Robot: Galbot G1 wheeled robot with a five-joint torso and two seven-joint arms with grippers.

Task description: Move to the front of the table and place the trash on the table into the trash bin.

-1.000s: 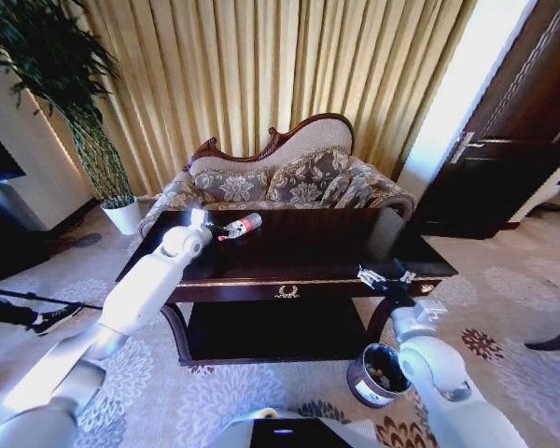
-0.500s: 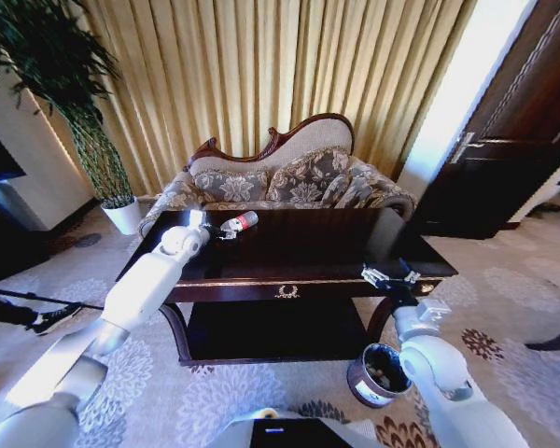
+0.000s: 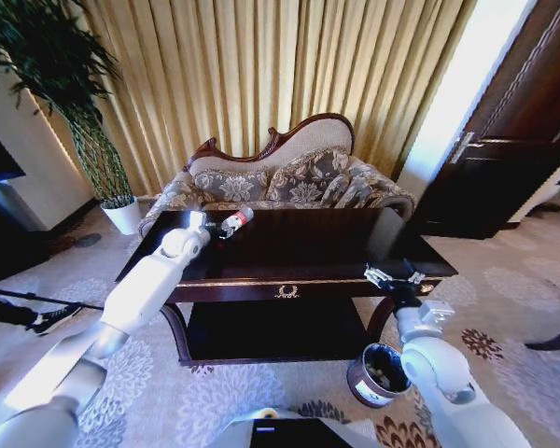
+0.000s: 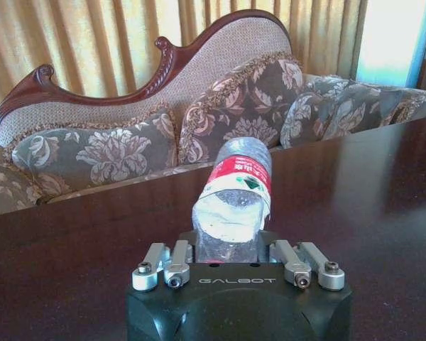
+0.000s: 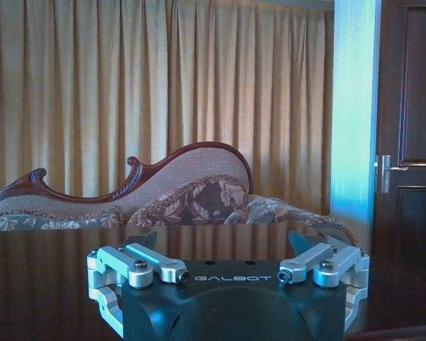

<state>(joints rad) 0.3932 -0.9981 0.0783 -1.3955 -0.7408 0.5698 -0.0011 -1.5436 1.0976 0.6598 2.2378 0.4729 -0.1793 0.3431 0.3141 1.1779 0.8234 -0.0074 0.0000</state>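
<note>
Left hand [image 4: 231,249] grips clear red-labelled bottle [image 4: 234,195].

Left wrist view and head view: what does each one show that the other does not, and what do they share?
Left wrist view alone: the bottle seated between the left pincer's fingers, its red label readable. Head view alone: the trash bin on the carpet by the table's right front leg, and the open right pincer over that corner. Both: bottle, left pincer, dark tabletop, sofa.

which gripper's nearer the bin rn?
Right. The right gripper hangs over the table's front right corner, above the bin on the floor; the left gripper holds the bottle far across the table.
</note>
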